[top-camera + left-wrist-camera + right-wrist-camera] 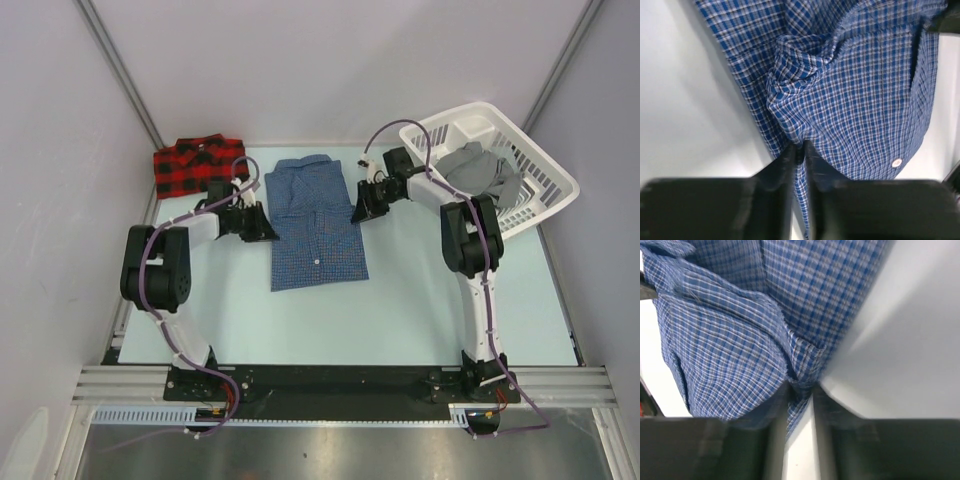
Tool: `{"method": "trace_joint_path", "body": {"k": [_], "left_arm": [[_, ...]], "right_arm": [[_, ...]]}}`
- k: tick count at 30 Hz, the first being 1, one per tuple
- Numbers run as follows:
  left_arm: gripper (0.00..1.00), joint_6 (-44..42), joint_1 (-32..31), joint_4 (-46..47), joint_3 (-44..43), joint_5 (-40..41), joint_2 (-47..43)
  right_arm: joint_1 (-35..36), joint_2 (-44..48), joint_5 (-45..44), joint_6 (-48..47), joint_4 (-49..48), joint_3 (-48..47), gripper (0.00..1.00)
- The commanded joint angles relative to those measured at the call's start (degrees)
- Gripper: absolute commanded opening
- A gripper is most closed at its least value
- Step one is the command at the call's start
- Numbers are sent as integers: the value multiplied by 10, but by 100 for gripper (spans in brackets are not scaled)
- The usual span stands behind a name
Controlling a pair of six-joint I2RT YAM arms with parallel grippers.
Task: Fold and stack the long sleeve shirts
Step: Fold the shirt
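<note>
Nearest me, two arm bases sit bolted at the front edge of a pale table (430, 300), and both arms reach away toward its middle. There a blue check shirt (315, 225) lies flat as a narrow rectangle, hem folded up to its middle, collar at the far end, white buttons down the front. The left gripper (258, 222) sits low at the shirt's left edge, its fingers pinched on a bunched bit of that edge. The right gripper (362, 205) is opposite on the right edge and slightly farther back, likewise clamped on a pucker of cloth. Beyond, in the far left corner, a red plaid shirt (198, 165) rests folded. At the far right, a white basket (556, 165) holds a grey garment (480, 165). This looks like the crosswise fold of the blue shirt. The next move probably calls for both arms to lay the hem down evenly and let go, so the cloth neither slips nor skews.
</note>
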State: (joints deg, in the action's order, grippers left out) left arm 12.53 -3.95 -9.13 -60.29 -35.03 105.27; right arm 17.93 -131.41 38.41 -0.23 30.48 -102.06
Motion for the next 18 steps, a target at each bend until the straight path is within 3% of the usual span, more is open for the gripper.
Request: {"method": "trace_joint_path", "body": {"k": [1, 3, 10, 14, 16, 17, 18], "left_arm": [[8, 8, 7, 11, 18, -36, -45], [0, 5, 11, -4, 35, -29, -70], [0, -17, 21, -23, 68, 7, -97], [10, -25, 21, -28, 33, 0, -31], [16, -31, 21, -24, 18, 12, -20], [25, -34, 21, -22, 13, 15, -17], [30, -34, 26, -21, 11, 17, -23]], "right_arm": [[13, 12, 15, 0, -39, -31, 18], [22, 22, 19, 0, -33, -32, 12], [38, 20, 4, -5, -26, -25, 2], [33, 11, -26, -2, -31, -17, 1], [25, 9, -34, 0, -38, -14, 4], [18, 10, -33, 0, -40, -16, 10], [16, 12, -31, 0, -40, -20, 28]]}}
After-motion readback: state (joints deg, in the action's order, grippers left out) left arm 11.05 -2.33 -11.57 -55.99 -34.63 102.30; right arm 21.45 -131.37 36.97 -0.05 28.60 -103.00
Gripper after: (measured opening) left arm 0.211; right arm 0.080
